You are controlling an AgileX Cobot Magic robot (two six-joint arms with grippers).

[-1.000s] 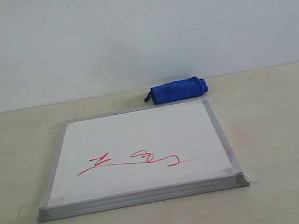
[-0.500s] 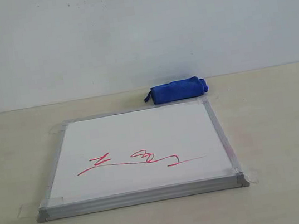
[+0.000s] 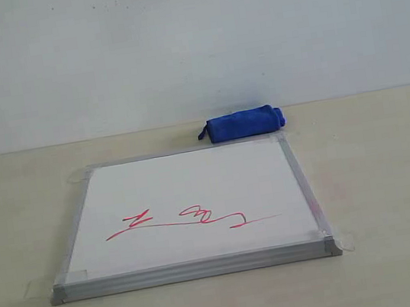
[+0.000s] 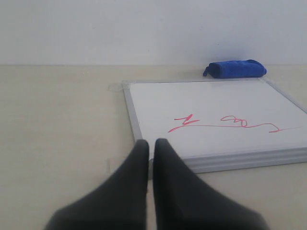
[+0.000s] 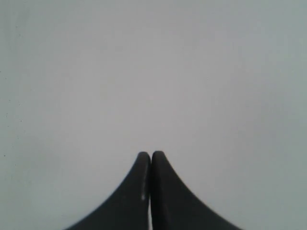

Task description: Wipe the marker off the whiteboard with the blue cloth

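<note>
The whiteboard [image 3: 185, 203] lies flat on the beige table, with a red marker scribble [image 3: 192, 219] across its near half. A rolled blue cloth [image 3: 243, 124] rests on the table just behind the board's far right corner. No gripper shows in the exterior view. In the left wrist view my left gripper [image 4: 151, 143] is shut and empty, near the corner of the whiteboard [image 4: 211, 115], with the marker [image 4: 225, 124] and the blue cloth [image 4: 236, 68] beyond. My right gripper [image 5: 150, 155] is shut and empty, facing only a plain grey wall.
Strips of clear tape [image 3: 36, 287] hold the board's corners to the table [image 3: 378, 174]. A pale wall [image 3: 188, 40] rises behind the table's far edge.
</note>
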